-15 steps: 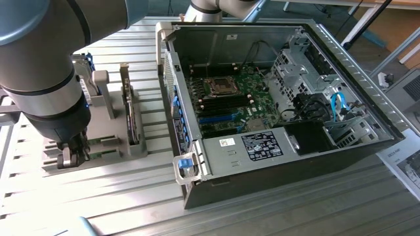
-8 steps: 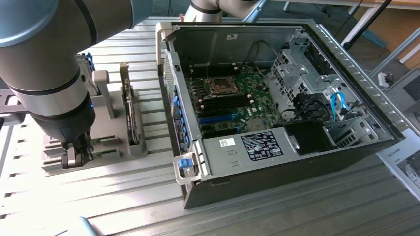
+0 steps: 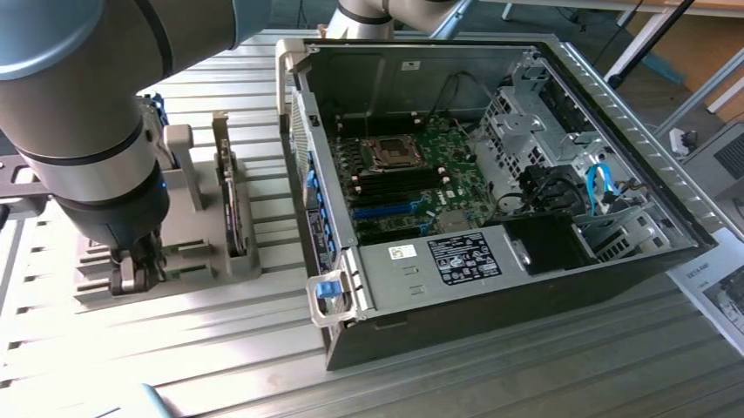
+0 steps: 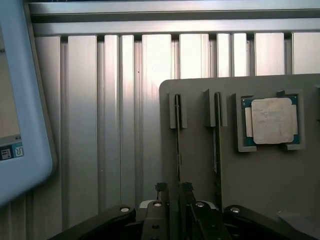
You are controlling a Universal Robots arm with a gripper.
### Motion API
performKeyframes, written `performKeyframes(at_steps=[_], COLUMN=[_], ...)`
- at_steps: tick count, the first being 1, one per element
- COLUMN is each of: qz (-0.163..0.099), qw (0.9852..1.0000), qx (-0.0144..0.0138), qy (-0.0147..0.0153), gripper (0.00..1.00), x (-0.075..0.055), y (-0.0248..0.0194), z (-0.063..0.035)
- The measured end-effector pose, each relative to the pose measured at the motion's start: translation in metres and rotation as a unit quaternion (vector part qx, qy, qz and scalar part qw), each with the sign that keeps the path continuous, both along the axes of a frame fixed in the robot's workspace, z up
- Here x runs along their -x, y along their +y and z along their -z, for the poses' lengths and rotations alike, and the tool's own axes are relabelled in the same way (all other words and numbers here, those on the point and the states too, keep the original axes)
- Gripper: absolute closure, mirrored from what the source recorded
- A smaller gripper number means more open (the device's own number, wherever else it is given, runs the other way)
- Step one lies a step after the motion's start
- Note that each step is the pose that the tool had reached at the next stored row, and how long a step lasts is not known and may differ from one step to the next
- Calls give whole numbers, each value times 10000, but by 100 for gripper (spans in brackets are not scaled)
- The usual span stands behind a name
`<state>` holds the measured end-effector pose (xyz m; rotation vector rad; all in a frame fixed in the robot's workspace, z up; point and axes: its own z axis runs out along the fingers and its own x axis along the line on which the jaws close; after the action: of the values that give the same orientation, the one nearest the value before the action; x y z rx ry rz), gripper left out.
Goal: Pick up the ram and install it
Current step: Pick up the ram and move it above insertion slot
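Grey plastic holder (image 4: 200, 150) is our landmark: the ram (image 4: 178, 140) stands on edge in one of its slots. Our gripper (image 4: 173, 190) sits at that slot, fingers spread either side of the stick (not pinching it, we judge). Nothing is lifted yet, and installing it in the computer case (image 3: 633, 122) beside the holder is undone.

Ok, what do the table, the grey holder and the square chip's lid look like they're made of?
Table: ribbed bare metal, likely aluminium, bright sheen. Grey holder: matte, probably plastic, no glare. Chip lid: dull silvery metal on a greenish board.
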<state>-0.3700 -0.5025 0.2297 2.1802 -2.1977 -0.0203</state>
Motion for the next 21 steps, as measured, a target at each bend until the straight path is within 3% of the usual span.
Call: performKeyframes(at_steps=[21], qz=[-51], qw=[10000], qx=[5], qy=[-24], gripper=[76], x=[-17], y=[26], z=[18])
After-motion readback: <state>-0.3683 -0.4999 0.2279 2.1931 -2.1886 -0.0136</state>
